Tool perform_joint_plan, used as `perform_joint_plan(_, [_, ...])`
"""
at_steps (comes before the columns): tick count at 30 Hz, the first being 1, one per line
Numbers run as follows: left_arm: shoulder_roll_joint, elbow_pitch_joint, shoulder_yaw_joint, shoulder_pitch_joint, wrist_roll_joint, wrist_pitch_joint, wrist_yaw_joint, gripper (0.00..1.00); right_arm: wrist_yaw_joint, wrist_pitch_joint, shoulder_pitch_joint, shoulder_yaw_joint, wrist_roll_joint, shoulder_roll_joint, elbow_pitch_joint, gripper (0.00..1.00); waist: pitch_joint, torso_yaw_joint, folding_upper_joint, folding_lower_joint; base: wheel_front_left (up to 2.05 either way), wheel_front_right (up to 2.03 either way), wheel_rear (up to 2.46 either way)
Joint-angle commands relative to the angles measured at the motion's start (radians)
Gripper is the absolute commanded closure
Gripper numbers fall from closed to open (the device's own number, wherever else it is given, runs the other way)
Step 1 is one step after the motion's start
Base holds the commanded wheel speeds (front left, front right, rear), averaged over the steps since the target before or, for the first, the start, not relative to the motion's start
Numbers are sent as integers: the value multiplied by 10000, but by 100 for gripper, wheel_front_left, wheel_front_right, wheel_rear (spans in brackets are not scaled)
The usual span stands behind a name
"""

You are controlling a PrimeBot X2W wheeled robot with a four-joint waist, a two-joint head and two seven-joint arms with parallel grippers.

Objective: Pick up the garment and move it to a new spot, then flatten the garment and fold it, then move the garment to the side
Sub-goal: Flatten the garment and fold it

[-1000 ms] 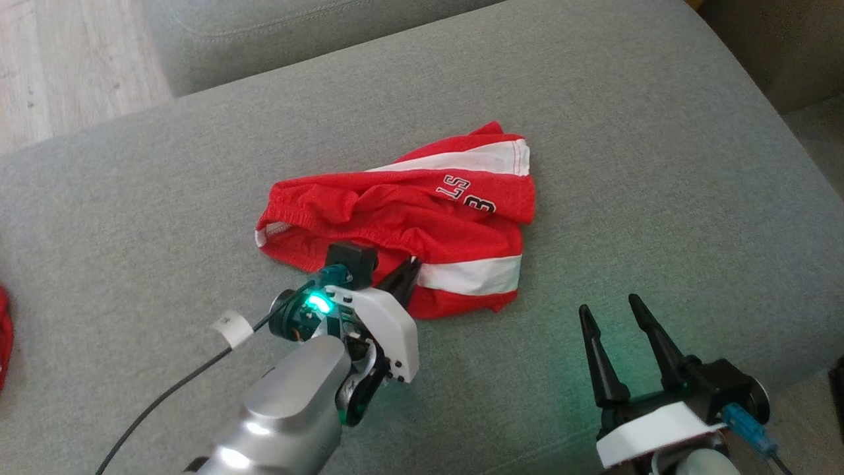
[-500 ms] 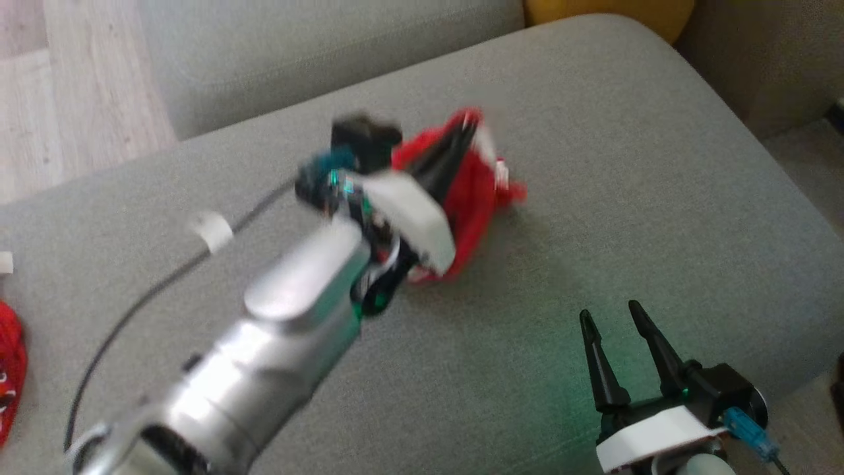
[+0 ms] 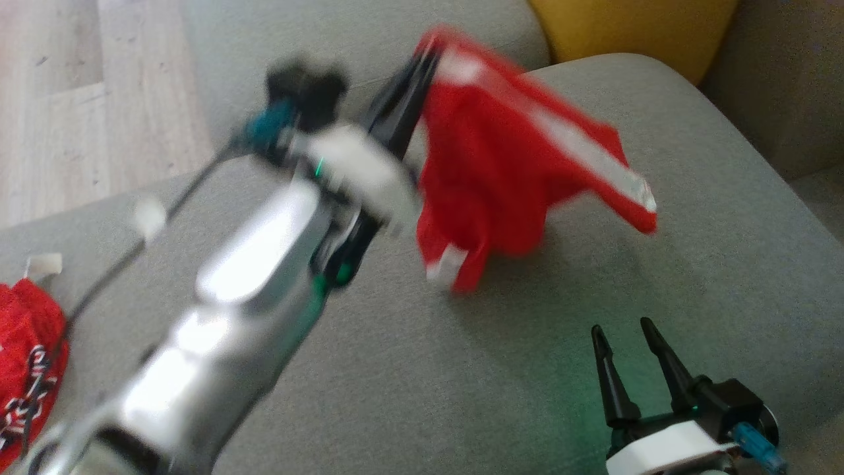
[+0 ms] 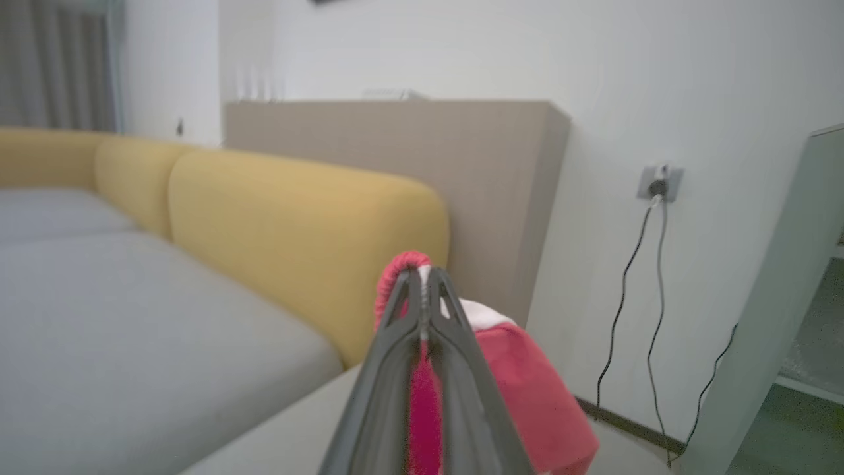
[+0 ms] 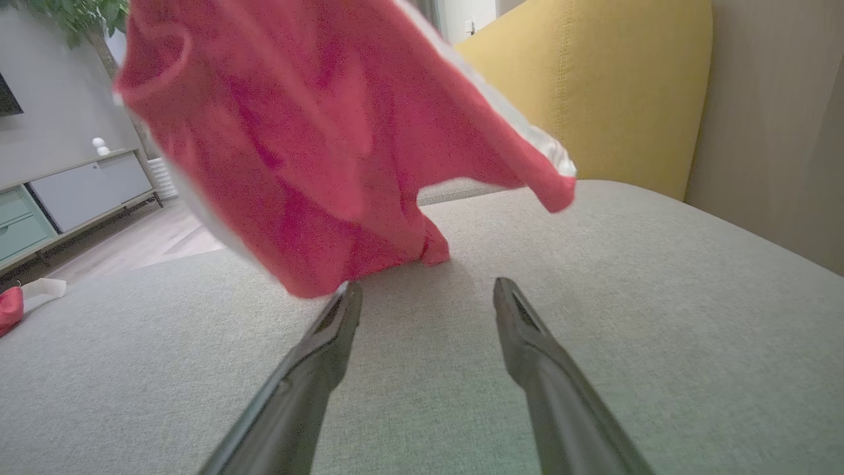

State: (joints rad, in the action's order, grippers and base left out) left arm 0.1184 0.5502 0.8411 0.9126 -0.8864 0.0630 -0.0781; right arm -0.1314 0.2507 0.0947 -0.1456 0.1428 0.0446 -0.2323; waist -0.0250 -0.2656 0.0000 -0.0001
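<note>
One garment (image 3: 508, 165) aloft, pinched in left tool (image 3: 425, 59)

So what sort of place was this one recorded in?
Most likely a home living room: a grey sofa with a yellow backrest, a low cabinet on a wood floor, and a wall socket.

Home living rm: grey sofa (image 3: 527, 396), yellow back cushions (image 4: 297, 218), wood floor (image 3: 66, 99), sideboard (image 5: 86, 188) & plant (image 5: 59, 13).

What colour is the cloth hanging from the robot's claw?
The garment is red with white stripes; the head view shows it best.
</note>
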Motion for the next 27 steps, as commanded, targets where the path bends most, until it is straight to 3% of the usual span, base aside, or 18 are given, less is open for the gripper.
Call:
perform_joint_plan(1, [463,-156,-278,-146,-76,24,63,100,7,111,-206,-192,34,56,353,0,44,156,0,1,0,0,0])
perform_joint_plan(7, [1496,-341,-194,-2463,-230,664,260,100,7,111,-154,-14,160,56,117,0,325,843,0,1,0,0,0])
perform_joint_plan(12, [2093,-308,-267,-3322,-182,1168,408,100,7,111,-746,82,558,56,-675,0,704,1348,0,1,0,0,0])
perform_joint_plan(18, [2401,-169,-333,-3411,-49,1415,433,100,7,109,-2332,-128,1467,62,-2625,0,1075,1730,0,1,0,0,0])
perform_joint_plan(21, [2516,-40,-325,-3225,83,1455,439,100,7,-52,-3669,-716,2529,308,-3696,0,1344,1875,0,1,0,0,0])
perform_joint_plan(27, [2607,266,-268,-2865,325,1496,470,100,7,-293,-5052,-1948,4098,969,-4541,0,1801,2031,0,1,0,0,0])
